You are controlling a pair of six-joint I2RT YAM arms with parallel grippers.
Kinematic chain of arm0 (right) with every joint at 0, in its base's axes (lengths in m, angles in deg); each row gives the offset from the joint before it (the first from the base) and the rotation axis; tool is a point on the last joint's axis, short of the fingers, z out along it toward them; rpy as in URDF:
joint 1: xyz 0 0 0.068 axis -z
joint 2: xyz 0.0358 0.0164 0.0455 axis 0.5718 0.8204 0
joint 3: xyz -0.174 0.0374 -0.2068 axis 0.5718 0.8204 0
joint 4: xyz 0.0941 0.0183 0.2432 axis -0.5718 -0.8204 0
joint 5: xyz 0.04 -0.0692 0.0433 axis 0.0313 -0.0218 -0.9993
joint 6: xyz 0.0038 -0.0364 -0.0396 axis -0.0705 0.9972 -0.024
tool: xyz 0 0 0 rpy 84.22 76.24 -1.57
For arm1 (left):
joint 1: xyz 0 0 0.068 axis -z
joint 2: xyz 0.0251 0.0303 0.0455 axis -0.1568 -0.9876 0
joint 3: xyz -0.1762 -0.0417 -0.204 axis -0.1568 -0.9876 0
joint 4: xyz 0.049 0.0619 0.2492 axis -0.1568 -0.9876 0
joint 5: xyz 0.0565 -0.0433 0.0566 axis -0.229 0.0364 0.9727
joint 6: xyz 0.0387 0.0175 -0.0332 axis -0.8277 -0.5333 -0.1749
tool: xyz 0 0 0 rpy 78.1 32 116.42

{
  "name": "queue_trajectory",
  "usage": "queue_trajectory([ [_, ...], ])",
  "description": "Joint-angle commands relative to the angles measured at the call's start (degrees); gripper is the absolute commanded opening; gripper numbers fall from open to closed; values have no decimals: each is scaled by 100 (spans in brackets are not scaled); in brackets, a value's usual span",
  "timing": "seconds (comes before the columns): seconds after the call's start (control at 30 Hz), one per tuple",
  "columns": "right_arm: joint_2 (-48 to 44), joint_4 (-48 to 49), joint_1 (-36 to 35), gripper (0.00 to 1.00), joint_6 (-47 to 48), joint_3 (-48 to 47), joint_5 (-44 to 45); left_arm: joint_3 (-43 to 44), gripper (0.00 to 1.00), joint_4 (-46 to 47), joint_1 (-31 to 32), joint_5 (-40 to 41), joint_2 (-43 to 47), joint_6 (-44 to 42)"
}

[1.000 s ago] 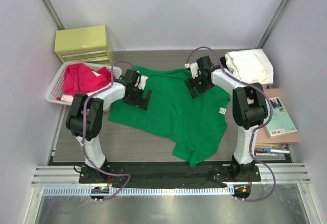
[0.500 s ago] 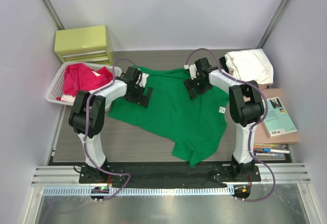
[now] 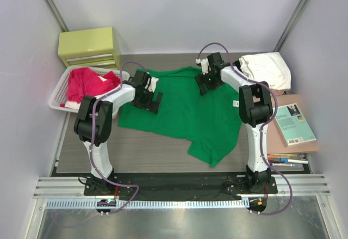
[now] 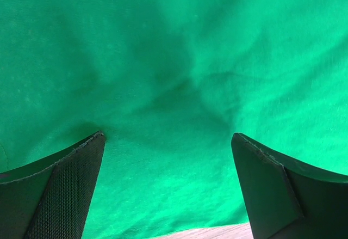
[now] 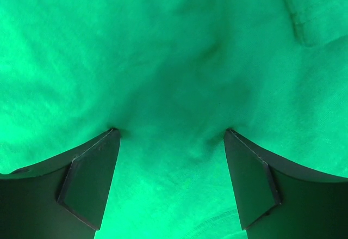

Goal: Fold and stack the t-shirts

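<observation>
A bright green t-shirt (image 3: pixel 185 114) lies spread across the middle of the table, with a small white label (image 3: pixel 235 103) near its right side. My left gripper (image 3: pixel 151 99) (image 4: pixel 167 136) is open, both fingertips pressing down on the shirt's left part near its edge. My right gripper (image 3: pixel 204 83) (image 5: pixel 171 130) is also open, its fingertips planted on the green cloth near the far edge. Neither pinches any cloth. Red t-shirts (image 3: pixel 87 83) fill the basket at the left. A white t-shirt (image 3: pixel 266 70) lies folded at the back right.
The white slatted basket (image 3: pixel 54 102) sits at the left edge, with a yellow drawer box (image 3: pixel 89 46) behind it. A teal-covered book (image 3: pixel 294 123) on a brown board and some pens (image 3: pixel 288 160) lie at the right. Grey walls close in both sides.
Both grippers slid toward the back of the table while pressing on the green shirt, the right one farther. The shirt shifted back with them and its near hem moved up.
</observation>
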Motion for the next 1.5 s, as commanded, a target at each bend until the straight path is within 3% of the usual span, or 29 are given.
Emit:
queue_trajectory([
  [0.0, 937, -479, 17, 83, 169, -975, -62, 171, 100, -195, -39, -345, -485, 50],
  [0.17, 1693, -964, 52, 84, 266, -2502, -35, 734, 100, -397, -83, -433, -863, 103],
  [0.3, 2116, -1193, 105, 84, 249, -3139, -52, 1173, 100, -441, -223, -486, -1074, 164],
  [0.6, 1300, -157, 149, 85, 161, -1945, -343, 1095, 100, -161, -267, -495, -829, 94],
  [0.83, 667, 37, 149, 90, 143, -1541, -343, 884, 100, -28, -241, -468, -451, -81],
  [1.17, -1880, 635, -350, 96, 266, 24, -53, 208, 100, 429, 295, 217, 1060, -872],
  [1.3, -3109, 101, -712, 99, 214, 559, 27, -161, 100, 771, 383, 629, 1763, -1145],
  [1.47, -4973, -200, -765, 100, -103, 2193, -141, -1224, 100, 1851, 287, 1903, 3582, -1417],
])
